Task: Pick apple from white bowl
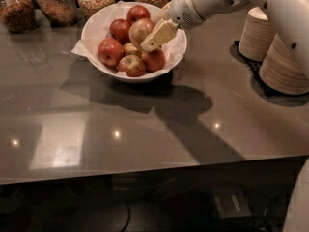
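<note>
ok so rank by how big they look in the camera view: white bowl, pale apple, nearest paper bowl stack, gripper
1. white bowl
2. paper bowl stack, though cut off at the edge
3. apple and gripper, shut on it over the bowl: too alike to rank
</note>
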Controlling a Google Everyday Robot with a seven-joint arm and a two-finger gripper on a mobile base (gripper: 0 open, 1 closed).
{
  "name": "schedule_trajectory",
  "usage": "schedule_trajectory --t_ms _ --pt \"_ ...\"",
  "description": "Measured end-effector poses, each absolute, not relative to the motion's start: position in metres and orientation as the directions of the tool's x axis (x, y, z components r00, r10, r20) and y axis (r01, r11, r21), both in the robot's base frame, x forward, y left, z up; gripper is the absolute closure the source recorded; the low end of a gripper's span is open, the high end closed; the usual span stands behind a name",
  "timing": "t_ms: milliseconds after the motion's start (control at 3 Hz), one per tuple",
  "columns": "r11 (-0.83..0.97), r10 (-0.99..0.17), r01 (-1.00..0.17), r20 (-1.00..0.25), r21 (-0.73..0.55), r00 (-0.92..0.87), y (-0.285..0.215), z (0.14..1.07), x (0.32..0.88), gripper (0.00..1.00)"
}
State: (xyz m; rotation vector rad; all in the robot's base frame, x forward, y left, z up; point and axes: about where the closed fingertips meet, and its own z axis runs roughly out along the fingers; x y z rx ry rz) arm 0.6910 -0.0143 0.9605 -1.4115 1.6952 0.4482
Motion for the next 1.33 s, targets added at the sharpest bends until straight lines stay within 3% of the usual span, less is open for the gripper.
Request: schedule_trajectory --t_ms 1000,1333 --pt "0.32 -0.552 -0.921 -0.834 -0.224 0.012 -0.0278 0.9705 0.6873 1.0" --pt "0.318 -0.552 -0.921 -0.834 -0.226 0.014 -0.0279 0.9709 0.6863 0.81"
